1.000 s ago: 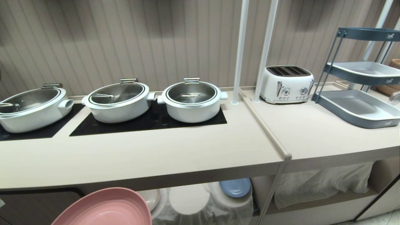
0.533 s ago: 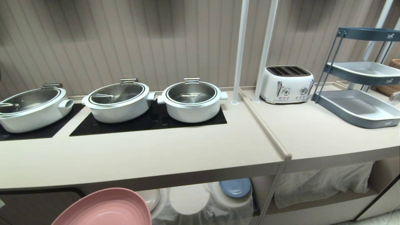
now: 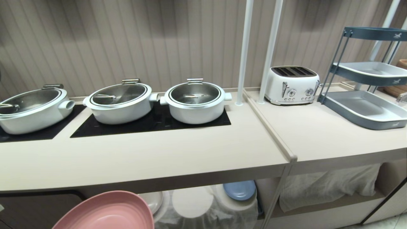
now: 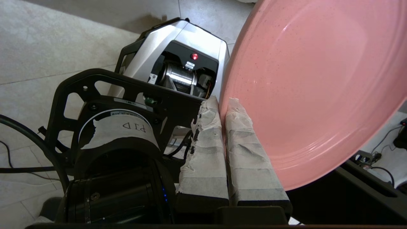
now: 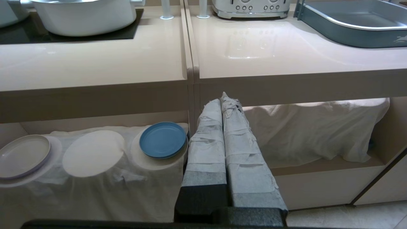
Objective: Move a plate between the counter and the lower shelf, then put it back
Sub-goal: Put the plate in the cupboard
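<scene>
The pink plate (image 3: 106, 212) hangs tilted at the bottom left of the head view, in front of and below the counter (image 3: 143, 159). My left gripper (image 4: 222, 103) is shut on the plate's (image 4: 311, 86) rim, its taped fingers pinching the edge. The lower shelf (image 5: 92, 152) lies under the counter, its white cloth shaped into round mounds; the middle mound (image 3: 192, 202) is bare. My right gripper (image 5: 222, 97) is shut on nothing and hangs parked before the shelf divider. Neither gripper shows in the head view.
Three white pots (image 3: 194, 101) stand on the black hob panels (image 3: 149, 124). A blue plate (image 3: 239, 190) and a cream plate (image 5: 24, 156) rest on the outer mounds. A white toaster (image 3: 292, 85) and a grey tiered tray rack (image 3: 365, 108) stand on the right worktop.
The whole head view has shifted very slightly as the camera moved. The pink plate and both grippers keep their places.
</scene>
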Robot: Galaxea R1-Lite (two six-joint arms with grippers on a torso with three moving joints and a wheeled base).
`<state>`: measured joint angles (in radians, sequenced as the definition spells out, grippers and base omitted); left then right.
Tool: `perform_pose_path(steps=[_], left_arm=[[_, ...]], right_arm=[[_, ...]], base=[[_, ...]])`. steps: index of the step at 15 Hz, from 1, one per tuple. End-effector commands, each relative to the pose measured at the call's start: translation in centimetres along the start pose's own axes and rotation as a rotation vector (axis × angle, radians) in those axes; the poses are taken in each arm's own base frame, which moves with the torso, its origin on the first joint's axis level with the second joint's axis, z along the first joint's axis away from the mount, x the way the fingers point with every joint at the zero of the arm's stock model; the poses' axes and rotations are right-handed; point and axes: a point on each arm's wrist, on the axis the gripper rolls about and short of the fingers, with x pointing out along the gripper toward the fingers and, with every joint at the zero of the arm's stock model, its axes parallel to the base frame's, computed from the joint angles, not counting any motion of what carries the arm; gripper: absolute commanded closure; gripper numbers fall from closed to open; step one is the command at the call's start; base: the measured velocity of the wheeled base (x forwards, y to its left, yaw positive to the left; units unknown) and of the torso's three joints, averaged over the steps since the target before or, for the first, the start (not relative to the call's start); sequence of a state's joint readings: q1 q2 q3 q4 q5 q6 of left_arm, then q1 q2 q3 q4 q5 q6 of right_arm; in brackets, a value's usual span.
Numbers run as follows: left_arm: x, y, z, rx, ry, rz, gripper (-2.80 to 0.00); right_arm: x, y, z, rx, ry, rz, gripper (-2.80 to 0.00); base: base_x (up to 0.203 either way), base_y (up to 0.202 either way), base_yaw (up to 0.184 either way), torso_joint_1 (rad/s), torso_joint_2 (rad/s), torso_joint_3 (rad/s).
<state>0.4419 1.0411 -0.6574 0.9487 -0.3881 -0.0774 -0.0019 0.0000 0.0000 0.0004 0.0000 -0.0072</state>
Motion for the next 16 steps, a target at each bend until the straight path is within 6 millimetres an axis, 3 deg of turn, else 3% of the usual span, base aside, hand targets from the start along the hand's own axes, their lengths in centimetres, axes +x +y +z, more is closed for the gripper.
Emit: perform_pose_path(steps=[1, 16], left_arm=[[-0.02, -0.02, 0.00, -0.003, 0.005, -0.003, 0.00], [0.01, 0.00, -0.02, -0.005, 0.007, -0.003, 0.00]], right_arm=[[0.00, 0.00, -0.01, 0.000, 0.001, 0.000, 0.00], [0.00, 0.00, 0.00, 0.000, 0.000, 0.000, 0.00]], base=[[0.000, 0.000, 0.000, -0.076, 0.16, 0.083], [0.000, 0.000, 0.000, -0.118, 0.25, 0.131]])
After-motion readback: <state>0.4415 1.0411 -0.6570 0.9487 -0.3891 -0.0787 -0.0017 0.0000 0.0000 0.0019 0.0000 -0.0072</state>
